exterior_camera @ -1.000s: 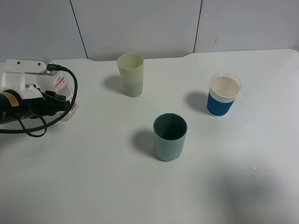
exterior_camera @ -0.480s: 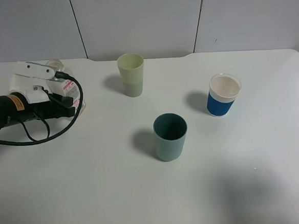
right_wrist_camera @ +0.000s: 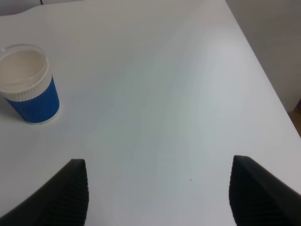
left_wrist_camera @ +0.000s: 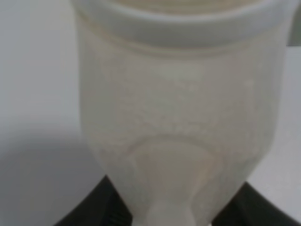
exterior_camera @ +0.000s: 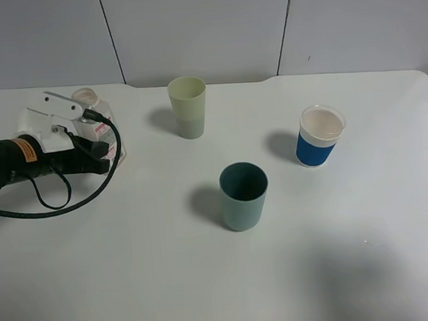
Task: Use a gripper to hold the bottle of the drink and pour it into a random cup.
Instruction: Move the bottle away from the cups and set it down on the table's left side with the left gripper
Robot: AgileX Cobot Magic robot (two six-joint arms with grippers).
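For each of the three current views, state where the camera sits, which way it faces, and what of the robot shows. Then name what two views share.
Exterior high: mounted above, facing down across the white table; shows the left arm and left hand closed on the bottle, plus the pale yellow-green cup, teal cup and blue cup.
Left wrist: on the left arm, facing the bottle close up, which fills the frame; dark hand parts at the lower edge.
Right wrist: on the right arm, angled down at the table; two dark fingertips spread apart.
Shared: the blue cup appears in the exterior and right wrist views.
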